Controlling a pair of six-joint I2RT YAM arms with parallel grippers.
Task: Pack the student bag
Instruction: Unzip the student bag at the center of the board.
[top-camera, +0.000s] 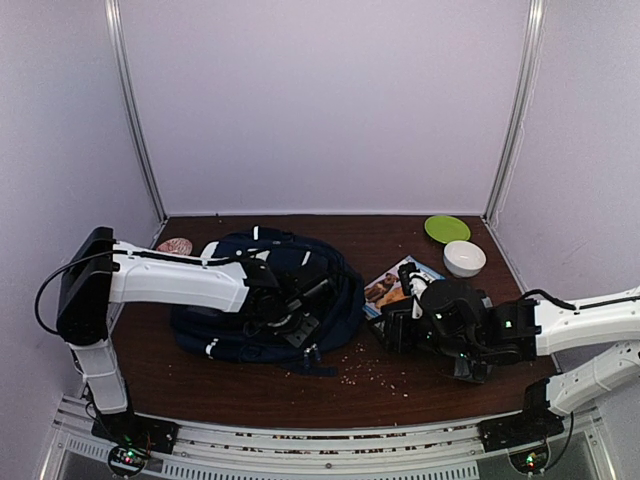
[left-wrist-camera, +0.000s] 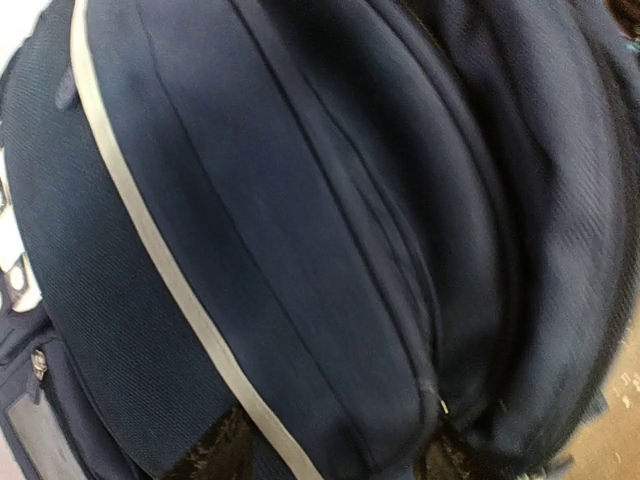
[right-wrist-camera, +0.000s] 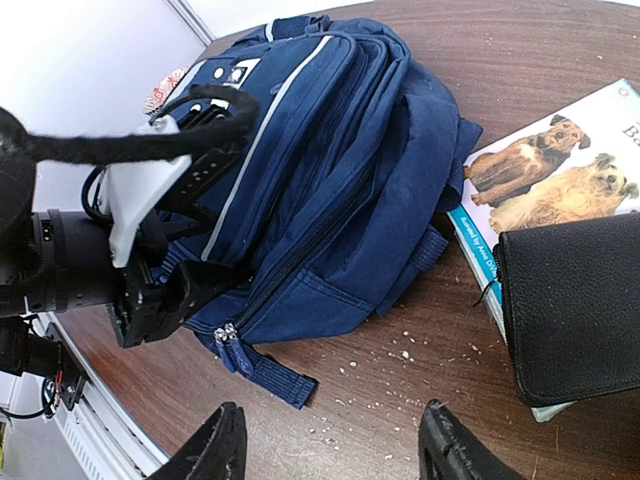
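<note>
The student bag (top-camera: 335, 295) lies left of centre on the worktop (top-camera: 250, 392), long axis side to side, directly under the left hand (left-wrist-camera: 328, 455), whose fingers stand released and wide over its front panel. The right hand (right-wrist-camera: 335, 445), also released and empty, hangs off to the bag's right. The right wrist view shows the zip pulls (right-wrist-camera: 230, 345) at its near corner, with the dog book (right-wrist-camera: 545, 180) and black case (right-wrist-camera: 575, 310) beside.

The student bag (top-camera: 335, 305) is navy blue with a thin pale stripe. At its three o'clock, a white book (top-camera: 385, 288) shows brown dogs. Further out, at two o'clock, sit a lime-green plate (top-camera: 447, 228) and a white bowl (top-camera: 464, 258). The table (top-camera: 250, 385) is dark brown with pale speckles.
</note>
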